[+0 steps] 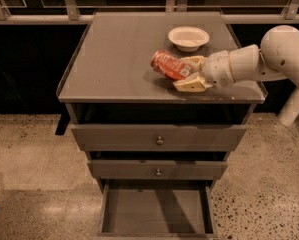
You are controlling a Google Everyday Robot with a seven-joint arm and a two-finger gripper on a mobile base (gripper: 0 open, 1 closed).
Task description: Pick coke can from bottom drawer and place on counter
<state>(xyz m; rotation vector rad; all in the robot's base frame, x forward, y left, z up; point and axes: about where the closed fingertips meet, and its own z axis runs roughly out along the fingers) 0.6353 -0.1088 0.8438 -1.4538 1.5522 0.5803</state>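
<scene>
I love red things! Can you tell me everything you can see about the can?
The can is small and red-orange, with pale markings near one end. It is tilted over the right front part of the counter, and its shadow falls just beneath it. The hand grips its right end between two pale fingers. A bowl sits behind it, not touching. I cannot tell whether the can touches the counter.
</scene>
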